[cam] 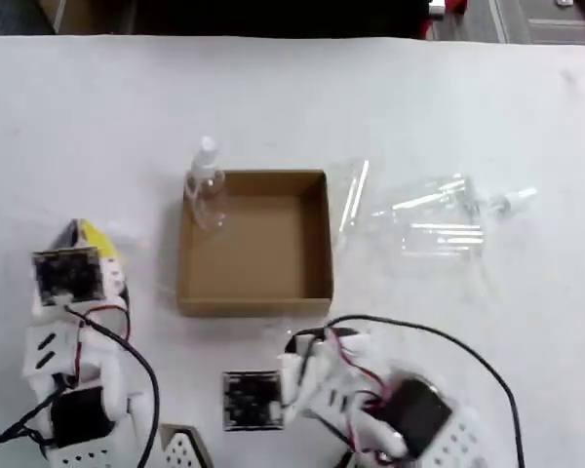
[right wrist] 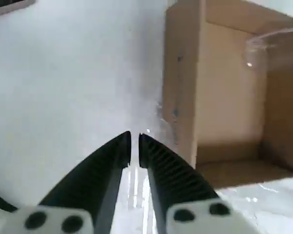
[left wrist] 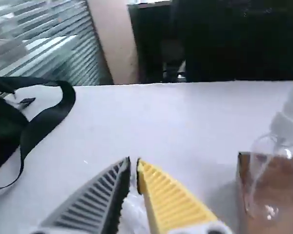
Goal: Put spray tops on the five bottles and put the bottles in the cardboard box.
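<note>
Bottles: you've got 1 upright bottle (cam: 207, 190) w/ a white spray top (cam: 207, 148) on it, standing inside the cardboard box (cam: 253, 297) in its far-left corner, against the walls. Among the other bottles is a heap of clear bottles (cam: 434, 222) lying flat on the table (cam: 370, 107), on the box's right, near it but not touching. They overlap and are see-through, so you can't get an exact count there. At the heap's end away from the box you'll see 1 loose spray top (cam: 517, 200). 1 clear bottle lies just beside the box's right wall, w/ more clear items in front of the box and to its left.

1 box, open-topped; apart from that 1 bottle its floor is bare.

Left gripper (left wrist: 133, 165): grey + yellow jaws pinched nearly together, thin slit only, nothing in them. It sits left of the box, w/ the upright bottle (left wrist: 276, 165) and the box's edge (left wrist: 241, 170) close by.

Right gripper (right wrist: 134, 139): black jaws likewise almost closed, nothing held, tips low over the table just outside the box's wall (right wrist: 178, 87).

1 black strap (left wrist: 44, 117) lies on the table, well left of the box.
</note>
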You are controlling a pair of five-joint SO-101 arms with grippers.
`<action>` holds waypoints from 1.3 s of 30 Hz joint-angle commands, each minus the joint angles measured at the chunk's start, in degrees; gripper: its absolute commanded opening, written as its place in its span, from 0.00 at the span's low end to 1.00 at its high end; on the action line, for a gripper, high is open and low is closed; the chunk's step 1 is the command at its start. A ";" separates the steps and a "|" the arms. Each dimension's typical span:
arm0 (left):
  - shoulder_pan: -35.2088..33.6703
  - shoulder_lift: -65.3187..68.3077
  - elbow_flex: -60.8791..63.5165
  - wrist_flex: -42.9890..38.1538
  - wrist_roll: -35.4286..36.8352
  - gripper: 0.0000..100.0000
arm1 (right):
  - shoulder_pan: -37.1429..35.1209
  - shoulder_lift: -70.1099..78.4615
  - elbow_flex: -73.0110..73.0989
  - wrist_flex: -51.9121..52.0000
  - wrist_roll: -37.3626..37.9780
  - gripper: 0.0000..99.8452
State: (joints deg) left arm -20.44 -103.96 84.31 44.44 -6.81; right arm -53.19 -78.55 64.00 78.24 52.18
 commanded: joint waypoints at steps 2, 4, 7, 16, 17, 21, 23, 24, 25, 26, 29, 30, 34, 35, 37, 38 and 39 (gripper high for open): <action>-6.02 -0.57 0.18 -5.01 5.36 0.03 | -6.64 19.47 -1.67 -9.71 -2.37 0.06; -6.46 -0.57 -0.26 -4.57 3.87 0.04 | -6.64 24.13 -1.67 -12.18 -2.29 0.13; -6.11 -0.57 -0.26 -3.78 2.99 0.11 | -6.81 30.11 -2.11 -15.69 -2.20 0.21; -6.11 -0.57 0.09 -3.78 2.81 0.17 | -6.46 36.70 -5.01 -19.38 -2.02 0.17; -6.11 -0.57 0.09 -3.78 2.81 0.17 | -6.37 36.70 -5.01 -19.38 -2.02 0.17; -6.11 -0.57 0.09 -3.78 2.73 0.17 | -3.12 37.14 -4.92 -21.32 -1.93 0.17; -6.11 -0.57 0.09 -3.78 2.73 0.17 | -0.04 37.23 -4.75 -22.46 -1.14 0.17; -6.11 -0.57 0.09 -3.78 2.73 0.17 | 1.01 37.23 -4.57 -22.55 -0.09 0.17; -6.11 -0.57 0.09 -3.78 2.73 0.17 | 1.63 37.23 -4.40 -22.55 0.62 0.17; -6.11 -0.57 0.09 -3.78 2.73 0.17 | 1.71 37.23 -4.13 -22.55 0.97 0.17; -6.11 -0.57 0.09 -3.78 2.73 0.17 | 1.63 37.23 -3.60 -23.08 0.88 0.17; -6.11 -0.57 0.09 -3.78 2.73 0.17 | 1.63 37.23 -3.34 -23.16 0.97 0.17; -6.11 -0.57 0.09 -3.78 2.73 0.17 | 1.63 37.32 -2.11 -23.96 1.23 0.17; -6.11 -0.57 0.09 -3.78 2.73 0.17 | 1.63 37.32 -1.58 -24.57 1.14 0.17; -6.11 -0.57 0.09 -3.78 2.73 0.17 | 1.63 37.32 -0.79 -25.45 1.14 0.17; -6.11 -0.57 0.09 -3.78 2.73 0.17 | 1.63 37.32 -0.62 -25.63 1.14 0.17; -6.11 -0.57 0.09 -3.78 2.73 0.17 | 1.63 37.32 -0.62 -25.63 1.05 0.17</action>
State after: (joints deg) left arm -26.24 -103.96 85.10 41.19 -3.38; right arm -52.13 -41.27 63.47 53.89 52.79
